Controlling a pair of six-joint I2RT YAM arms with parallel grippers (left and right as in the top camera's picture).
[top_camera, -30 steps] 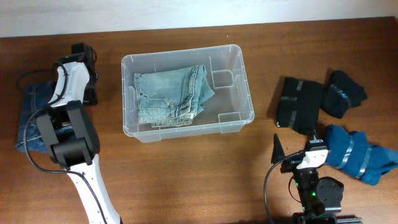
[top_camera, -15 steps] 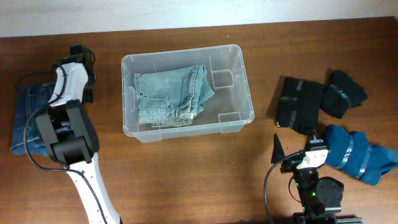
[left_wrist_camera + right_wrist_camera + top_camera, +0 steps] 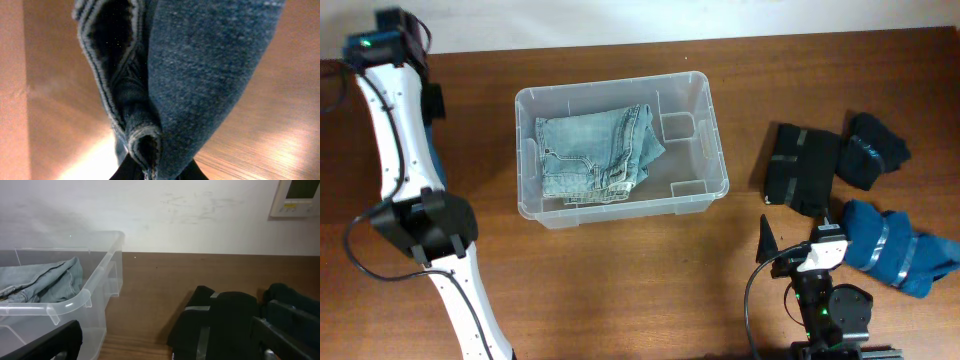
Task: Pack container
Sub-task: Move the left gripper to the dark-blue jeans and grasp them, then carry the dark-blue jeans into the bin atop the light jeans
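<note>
Overhead: the clear container (image 3: 620, 88) sits mid-frame on the desk (image 3: 620, 290). Folded pale jeans (image 3: 590, 150) fill its left half, and the right half is bare. The left arm (image 3: 395, 110) stands tall at ten o'clock from it. Black folded garments (image 3: 805, 170) lie at three o'clock and a blue one (image 3: 895, 250) at four. The right tool (image 3: 767, 240) rests at five.

Left wrist: the left tool (image 3: 150, 172) is clamped on dark blue jeans (image 3: 200, 75), a thick fold filling the view.

Right wrist: its fingers stand apart, gripping nothing. The container is at nine o'clock.

To pack well, the jeans should probably travel high enough for the trailing cloth to clear the rim. They should then come down onto the bare half and be released only once resting inside.
</note>
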